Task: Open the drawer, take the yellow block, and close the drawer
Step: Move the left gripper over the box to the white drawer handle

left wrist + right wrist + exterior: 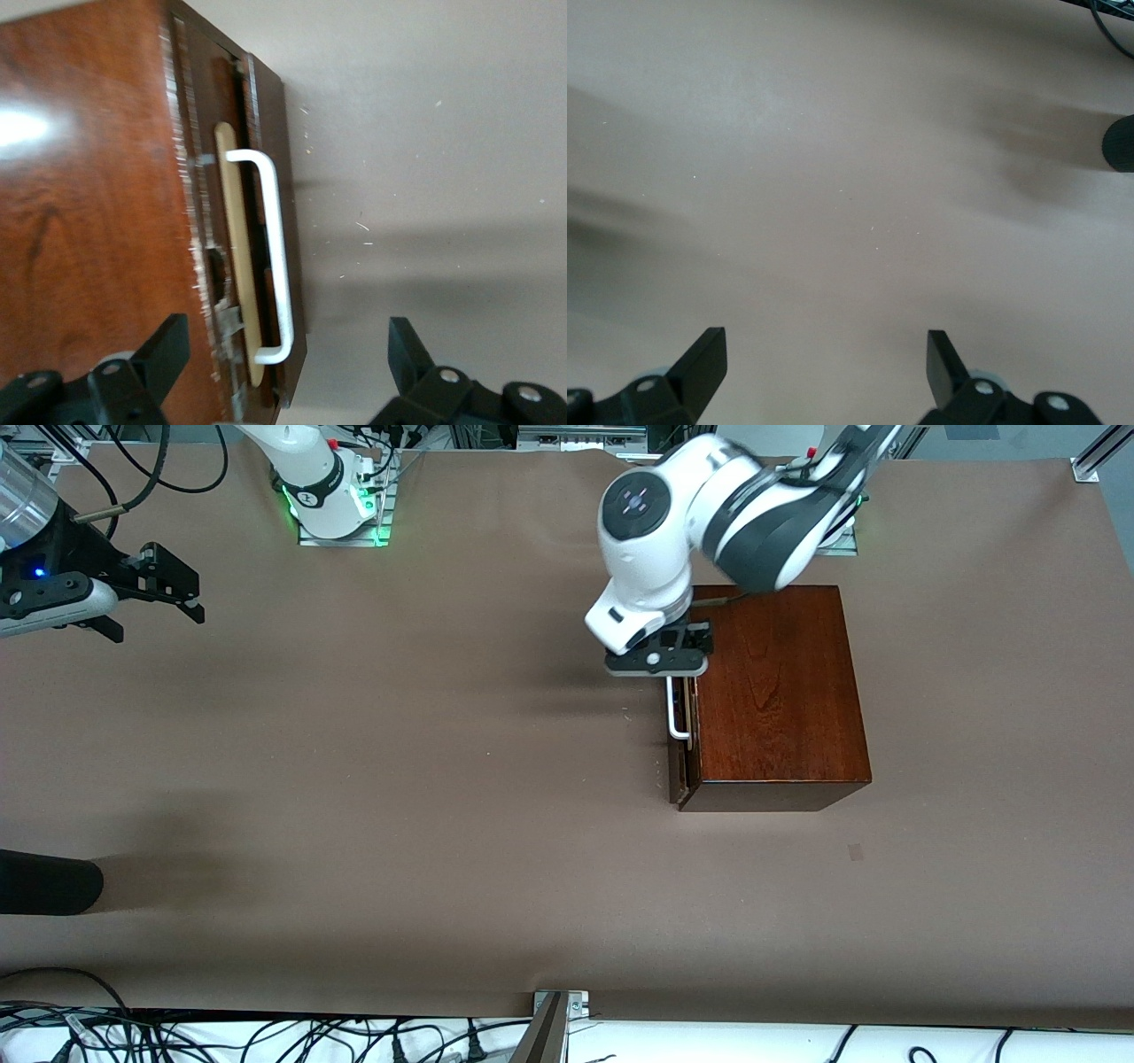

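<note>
The glossy mahogany box stands toward the left arm's end of the table. Its drawer is out by only a narrow gap, and the white bar handle faces the right arm's end. My left gripper is open over the handle's end that is farther from the front camera. In the left wrist view the handle lies between the spread fingers, untouched, with a pale wood strip showing in the gap. The yellow block is hidden. My right gripper is open and empty over bare table.
A dark rounded object juts in at the right arm's end, nearer to the front camera; it also shows in the right wrist view. A metal bracket and cables lie along the table's front edge.
</note>
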`<state>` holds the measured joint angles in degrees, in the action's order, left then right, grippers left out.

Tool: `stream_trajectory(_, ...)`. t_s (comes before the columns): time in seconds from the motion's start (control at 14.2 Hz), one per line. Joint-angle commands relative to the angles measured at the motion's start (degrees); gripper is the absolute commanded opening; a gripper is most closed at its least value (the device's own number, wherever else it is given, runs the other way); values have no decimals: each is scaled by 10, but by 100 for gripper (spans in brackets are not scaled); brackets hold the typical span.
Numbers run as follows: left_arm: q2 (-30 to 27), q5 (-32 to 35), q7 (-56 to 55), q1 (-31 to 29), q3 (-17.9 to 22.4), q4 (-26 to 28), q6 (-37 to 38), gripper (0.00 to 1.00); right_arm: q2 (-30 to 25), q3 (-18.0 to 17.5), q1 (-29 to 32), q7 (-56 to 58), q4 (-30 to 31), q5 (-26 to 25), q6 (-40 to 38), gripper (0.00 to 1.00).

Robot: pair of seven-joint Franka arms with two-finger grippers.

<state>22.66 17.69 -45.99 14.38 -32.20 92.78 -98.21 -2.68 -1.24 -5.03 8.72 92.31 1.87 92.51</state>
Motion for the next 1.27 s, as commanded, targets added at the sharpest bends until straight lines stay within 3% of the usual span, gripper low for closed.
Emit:
stream_trajectory(0.0,12,23,-6,3,-2,33,-44,100,-4,-3,4,-9,-1,-7,-7,100)
stream_trajectory(0.35,12,28,-33,3,2,106,-150,100,-4,-4,4,-10,-1,-7,-7,100)
stream_trajectory(1.2,33,111,-117,14,6,145,-175,100,-3,-3,4,-9,-1,-7,-7,100)
